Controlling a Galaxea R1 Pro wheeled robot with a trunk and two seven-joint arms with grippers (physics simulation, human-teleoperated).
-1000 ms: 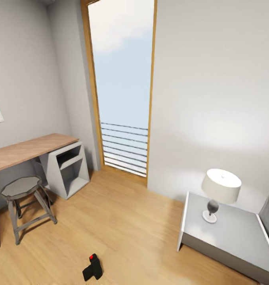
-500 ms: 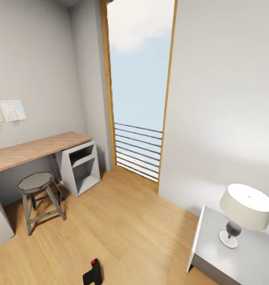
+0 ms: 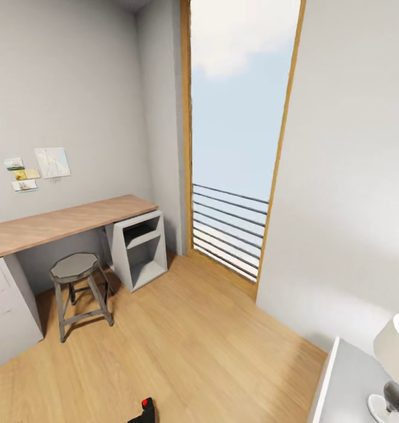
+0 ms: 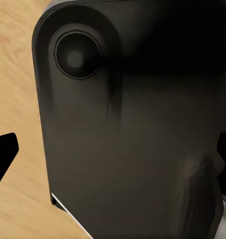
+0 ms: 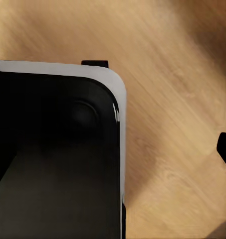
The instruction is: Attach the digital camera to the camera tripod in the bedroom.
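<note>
One digital camera (image 3: 143, 412) lies on the wood floor (image 3: 187, 346) at the near edge of my head view, red button up. Far left, a grey stool (image 3: 77, 281) stands by the desk (image 3: 64, 221); the tall window (image 3: 237, 135) is beyond. My left gripper (image 4: 113, 149) and right gripper (image 5: 157, 144) are both spread.
</note>
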